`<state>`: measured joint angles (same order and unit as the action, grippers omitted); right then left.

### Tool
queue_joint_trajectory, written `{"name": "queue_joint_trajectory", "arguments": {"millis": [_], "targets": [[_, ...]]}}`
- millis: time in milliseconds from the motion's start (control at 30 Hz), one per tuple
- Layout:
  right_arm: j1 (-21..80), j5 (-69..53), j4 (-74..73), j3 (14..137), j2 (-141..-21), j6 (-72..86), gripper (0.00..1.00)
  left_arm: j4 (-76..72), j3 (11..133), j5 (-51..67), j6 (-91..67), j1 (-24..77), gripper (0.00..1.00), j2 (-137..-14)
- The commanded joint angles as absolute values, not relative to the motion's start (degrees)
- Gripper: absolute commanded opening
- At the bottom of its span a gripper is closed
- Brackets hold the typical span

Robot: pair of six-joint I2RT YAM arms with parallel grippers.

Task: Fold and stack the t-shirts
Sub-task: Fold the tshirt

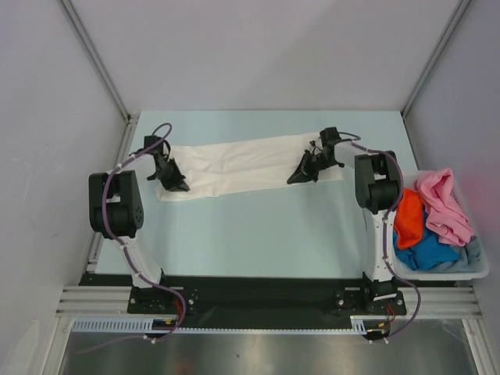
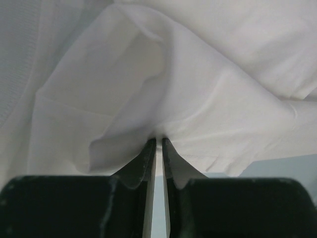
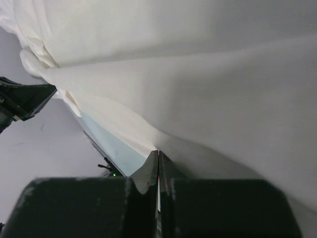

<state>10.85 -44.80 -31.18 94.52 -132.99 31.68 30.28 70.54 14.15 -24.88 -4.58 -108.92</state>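
Near right, a crumpled pink cloth t-shirt point(image 1: 445, 207), an orange t-shirt point(image 1: 408, 219), a bright blue t-shirt point(image 1: 430, 251) and a grey-blue t-shirt point(image 1: 469, 254) are heaped unfolded in the pale rectangular plastic bin point(image 1: 478, 273); no stack is seen. Farther back on the pale blue table point(image 1: 266, 234), the plain white cloth t-shirt point(image 1: 242, 166) is stretched into a band, its ends pinched by the clenched left end effector point(image 2: 159, 141) and right end effector point(image 3: 158, 154). Its long axis runs left to right, the right end slightly farther; collar and hem cannot be told apart.
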Motion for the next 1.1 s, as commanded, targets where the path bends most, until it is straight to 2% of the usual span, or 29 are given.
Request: {"name": "queue_joint_trajectory", "arguments": {"millis": [0, 567, 800, 933, 1067], "targets": [[7.5, -37.6, -33.7, 92.9, -130.3, 27.4, 0.00, 29.8, 69.3, 10.7, -22.4, -5.4, 0.15, -110.4], [-1.6, -16.8, -45.6, 95.6, -125.3, 17.5, 0.00, 30.6, 69.4, 9.7, -21.6, -5.4, 0.15, -109.6], [-4.2, -12.3, -47.5, 96.4, -124.0, 15.8, 0.00, 31.0, 70.0, 9.3, -21.3, -5.4, 0.15, -108.8], [-4.1, -6.7, -48.8, 97.9, -122.5, 14.6, 0.00, 31.6, 70.1, 9.4, -21.1, -5.4, 0.15, -107.3], [-0.7, -7.4, -47.7, 100.7, -119.0, 16.2, 0.00, 33.0, 69.8, 10.7, -21.7, -5.4, 0.19, -103.9]]}}
